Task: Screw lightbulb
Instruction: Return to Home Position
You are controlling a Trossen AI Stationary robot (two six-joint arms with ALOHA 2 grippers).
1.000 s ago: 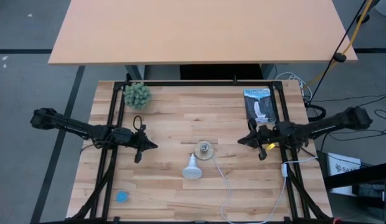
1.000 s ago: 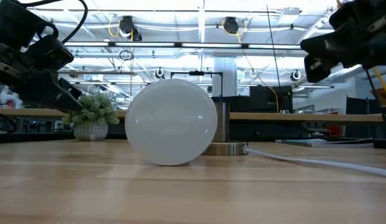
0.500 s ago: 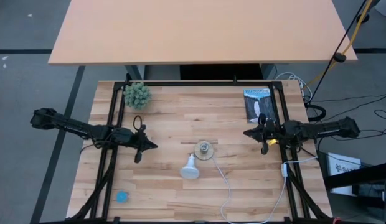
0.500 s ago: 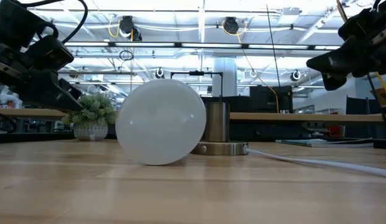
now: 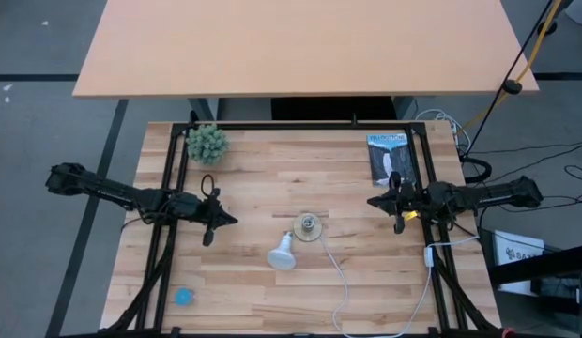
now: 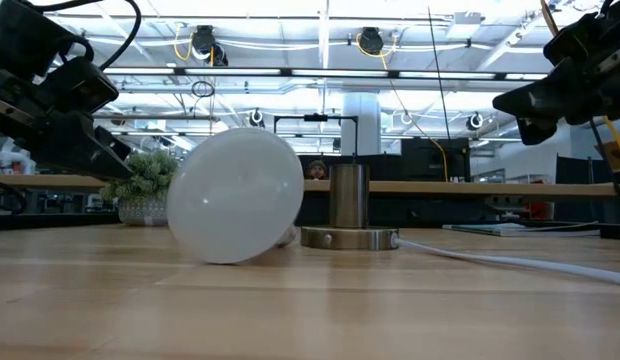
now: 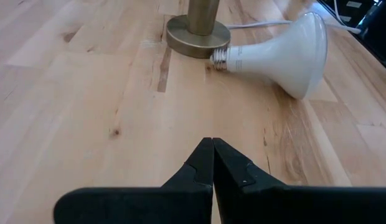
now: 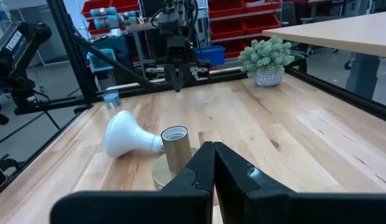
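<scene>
- The lightbulb lies on its side at the lamp's 7 o'clock, thread beside the base, out of the socket.
- I hold the left gripper at 9 o'clock and the right gripper at 3 o'clock, both clenched empty and parked clear.

Left arm, right arm: slim, matte black, jointed. Black cable loop at left wrist; yellow patch at right wrist. Left gripper fingers: black wedges, pointed.

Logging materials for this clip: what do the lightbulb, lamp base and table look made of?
Lightbulb: matte white glass or plastic, unclear which; ribbed silvery metal thread. Lamp base: brushed brass-coloured metal, slight sheen. Table: pale wood strips, grain and knots showing.
</scene>
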